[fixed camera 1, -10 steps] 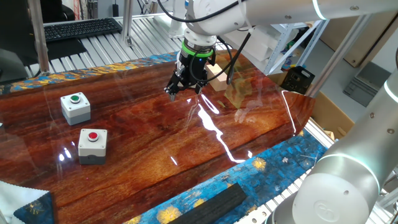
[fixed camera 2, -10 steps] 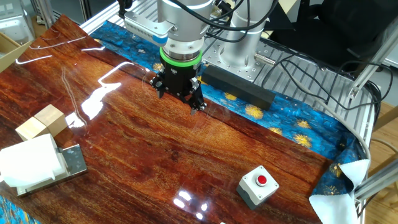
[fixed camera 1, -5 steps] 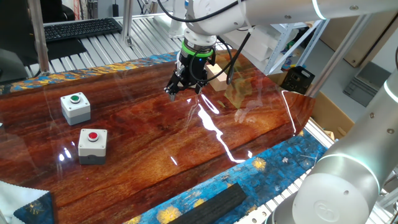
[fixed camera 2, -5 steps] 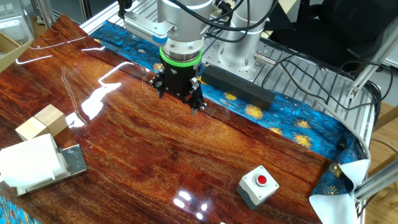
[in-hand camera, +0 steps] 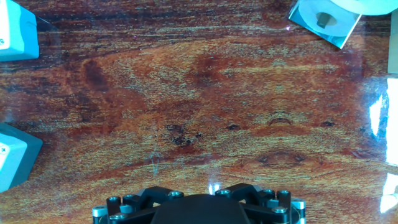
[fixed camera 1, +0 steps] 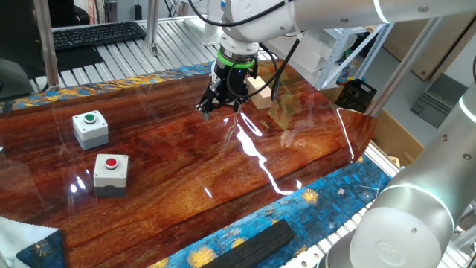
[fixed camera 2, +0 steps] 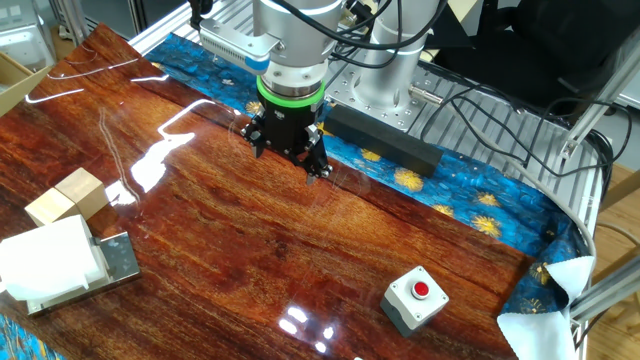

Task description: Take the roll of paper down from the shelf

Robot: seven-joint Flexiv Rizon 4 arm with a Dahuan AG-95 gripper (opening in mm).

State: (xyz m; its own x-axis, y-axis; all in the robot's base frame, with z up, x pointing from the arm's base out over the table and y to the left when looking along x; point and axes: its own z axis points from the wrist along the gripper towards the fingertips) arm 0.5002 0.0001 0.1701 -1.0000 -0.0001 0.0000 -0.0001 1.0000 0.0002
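The roll of paper (fixed camera 2: 55, 245) is a white shape at the table's left edge in the other fixed view. It rests on the low white shelf (fixed camera 2: 40, 296), which stands on a grey metal plate (fixed camera 2: 118, 258); roll and shelf are hard to tell apart. In the hand view only a sliver of the roll (in-hand camera: 367, 5) and the plate (in-hand camera: 320, 23) show at the top right. My gripper (fixed camera 2: 290, 162) hangs high over the bare wooden table, well away from the roll, open and empty. It also shows in one fixed view (fixed camera 1: 221, 110), where the arm hides the roll.
A pale wooden block (fixed camera 2: 65, 195) stands beside the shelf, also in one fixed view (fixed camera 1: 260, 93). A green-button box (fixed camera 1: 90, 128) and a red-button box (fixed camera 1: 110, 173) sit on the left in the hand view. A black bar (fixed camera 2: 385, 140) lies on the blue cloth.
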